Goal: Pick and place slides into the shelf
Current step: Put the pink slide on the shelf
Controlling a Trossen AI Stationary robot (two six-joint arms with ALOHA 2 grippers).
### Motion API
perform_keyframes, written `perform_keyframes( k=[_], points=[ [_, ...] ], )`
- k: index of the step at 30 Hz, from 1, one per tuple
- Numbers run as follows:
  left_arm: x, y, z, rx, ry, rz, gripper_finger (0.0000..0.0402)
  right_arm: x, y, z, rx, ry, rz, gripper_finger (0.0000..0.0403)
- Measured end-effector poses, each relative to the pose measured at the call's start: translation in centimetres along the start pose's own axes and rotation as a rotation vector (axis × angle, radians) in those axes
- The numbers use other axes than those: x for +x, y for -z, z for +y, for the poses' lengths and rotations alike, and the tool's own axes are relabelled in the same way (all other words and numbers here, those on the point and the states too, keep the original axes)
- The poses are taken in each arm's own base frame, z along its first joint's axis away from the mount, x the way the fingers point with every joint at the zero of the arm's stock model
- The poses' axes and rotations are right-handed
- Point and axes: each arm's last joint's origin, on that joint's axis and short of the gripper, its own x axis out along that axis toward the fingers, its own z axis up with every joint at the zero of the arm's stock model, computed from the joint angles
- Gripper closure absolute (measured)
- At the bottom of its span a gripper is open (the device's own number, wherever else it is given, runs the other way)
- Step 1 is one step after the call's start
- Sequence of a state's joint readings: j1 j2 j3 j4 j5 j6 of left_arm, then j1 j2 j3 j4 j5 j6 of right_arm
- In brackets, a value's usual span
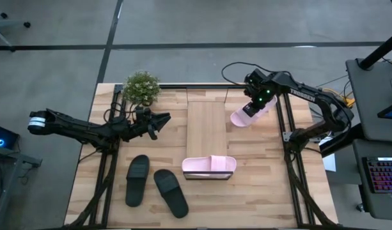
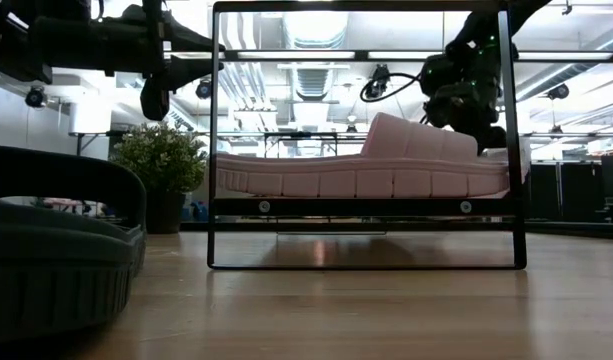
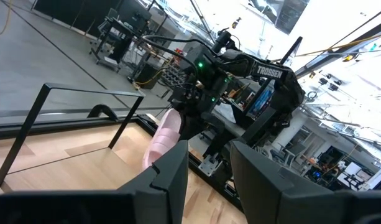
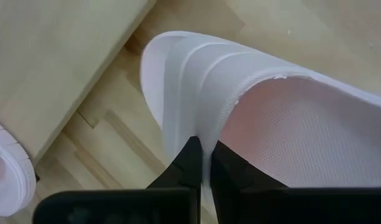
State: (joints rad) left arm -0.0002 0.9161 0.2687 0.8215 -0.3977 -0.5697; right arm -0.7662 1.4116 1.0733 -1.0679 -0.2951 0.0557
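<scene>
The shelf (image 1: 206, 131) is a long light-wood board on a dark frame, standing mid-table. One pale pink slide (image 1: 209, 166) lies flat across its near end and shows in the low view (image 2: 356, 178). My right gripper (image 1: 254, 105) is shut on the second pink slide (image 1: 247, 116) just right of the shelf's far half. Two black slides (image 1: 137, 180) (image 1: 171, 191) lie sole-down on the table at the near left. My left gripper (image 1: 162, 122) is open and empty, left of the shelf; its fingers show in its wrist view (image 3: 209, 186). My right gripper pinches the edge of the pink slide's broad strap (image 4: 206, 127) between its two fingers, one on the ribbed outer face, one on the textured inner face. The fingers come from above, slanting down. The slide hangs tilted below them (image 3: 164, 134); its lower end is hidden.
A small potted plant (image 1: 142, 88) stands at the far left of the table, near my left arm. The table's dark side rails (image 1: 291, 172) run along both edges. Bare planks (image 1: 259, 191) lie right of and in front of the shelf.
</scene>
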Motion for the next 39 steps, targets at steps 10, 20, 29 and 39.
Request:
perform_keyframes(
  k=[10,20,29,39],
  points=[
    [0.0,0.0,0.0,0.000,0.000,0.001,0.0294,-1.5,0.4,0.7,-0.002,-0.083,-0.045,0.0394],
    [0.0,0.0,0.0,0.001,0.000,0.001,0.0294,-6.4,0.9,2.3,-0.042,-0.131,-0.128,0.0395],
    [0.0,0.0,0.0,0.001,0.000,0.001,0.0294,-10.6,0.9,5.4,-0.152,-0.243,-0.185,0.0395],
    [0.0,0.0,0.0,0.002,-0.001,0.001,0.0294,-11.9,1.1,8.6,-0.279,-0.315,-0.146,0.0395]
  ],
)
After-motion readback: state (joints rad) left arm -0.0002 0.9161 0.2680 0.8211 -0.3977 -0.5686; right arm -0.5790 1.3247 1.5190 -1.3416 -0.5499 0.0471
